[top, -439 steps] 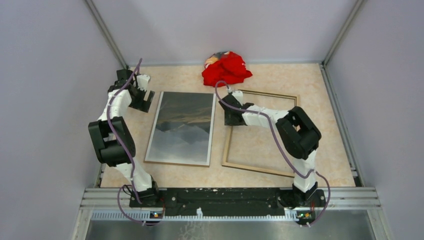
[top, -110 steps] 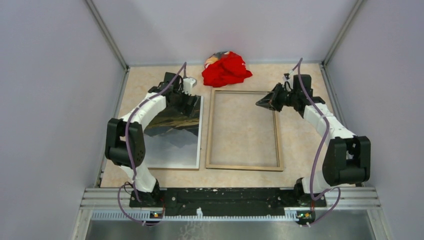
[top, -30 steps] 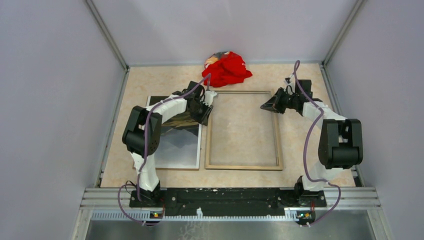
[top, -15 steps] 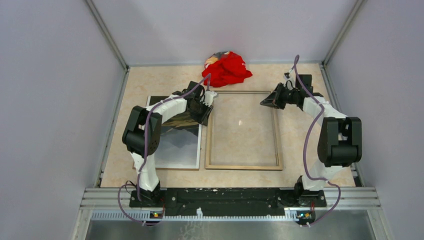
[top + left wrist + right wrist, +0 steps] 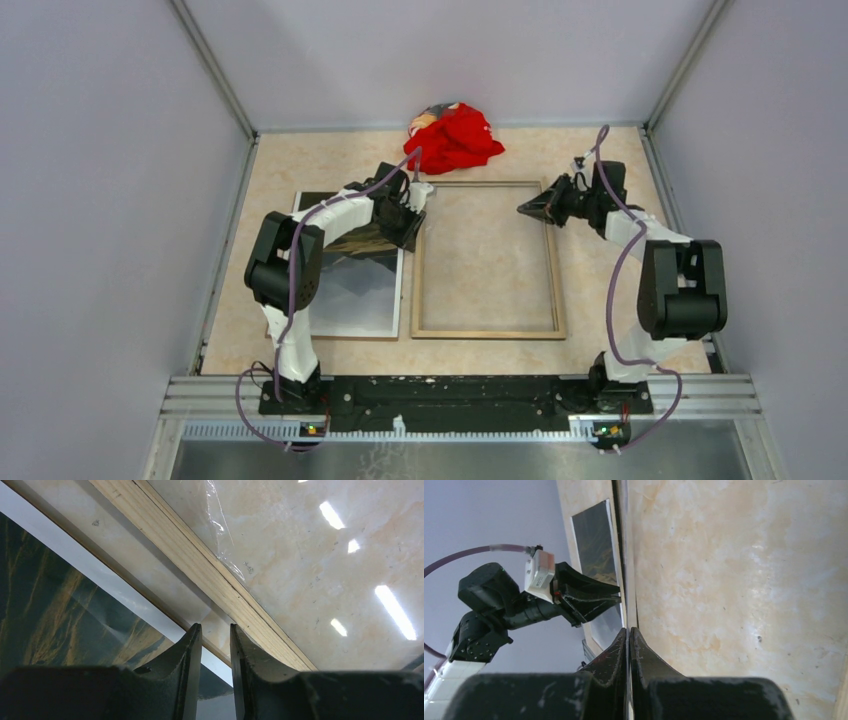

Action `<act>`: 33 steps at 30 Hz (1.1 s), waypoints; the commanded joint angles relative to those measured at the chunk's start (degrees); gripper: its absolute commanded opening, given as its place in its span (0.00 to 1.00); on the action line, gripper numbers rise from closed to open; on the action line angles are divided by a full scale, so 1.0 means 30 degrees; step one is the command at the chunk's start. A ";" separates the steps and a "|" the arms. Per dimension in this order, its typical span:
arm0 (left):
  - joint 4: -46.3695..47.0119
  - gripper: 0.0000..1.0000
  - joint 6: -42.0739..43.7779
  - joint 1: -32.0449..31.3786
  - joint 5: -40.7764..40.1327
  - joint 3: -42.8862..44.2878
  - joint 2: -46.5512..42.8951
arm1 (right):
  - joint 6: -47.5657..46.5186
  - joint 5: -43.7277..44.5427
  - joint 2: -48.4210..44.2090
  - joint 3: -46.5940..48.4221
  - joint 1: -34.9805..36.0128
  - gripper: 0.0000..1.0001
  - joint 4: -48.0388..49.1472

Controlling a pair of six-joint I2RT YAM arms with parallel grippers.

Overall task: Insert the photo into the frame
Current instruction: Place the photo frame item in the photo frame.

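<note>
Currently, find the large rectangular landscape photo of dark mountains with narrow white margins [image 5: 360, 295] flat on the beige marble-pattern table [image 5: 620, 300]. It is just left of the thin rectangular pale-wood frame [image 5: 487, 332], with a thin strip of table between. Note the left gripper [image 5: 215, 627] low over that strip, fingers a narrow gap apart, nothing seen between them. Note the right gripper [image 5: 524, 209] near the frame's far right corner, fingers pressed together; cannot tell whether anything thin sits between. See clear film [image 5: 222, 535] across the frame opening. Treat the white label [image 5: 538, 575] on the left wrist as too small to read. Locate the crumpled red cloth [image 5: 452, 138] beyond the frame.
</note>
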 commanded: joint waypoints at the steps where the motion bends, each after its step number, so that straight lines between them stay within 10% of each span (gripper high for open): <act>1: 0.0507 0.34 -0.0086 -0.0193 0.1032 -0.0089 -0.0252 | 0.0301 -0.0176 -0.1525 0.0725 0.0653 0.00 0.1129; 33: 0.0959 0.21 -0.0804 -0.0186 0.1814 -0.0552 -0.0233 | 0.4875 0.3070 -0.3494 -0.0076 0.2709 0.00 0.1657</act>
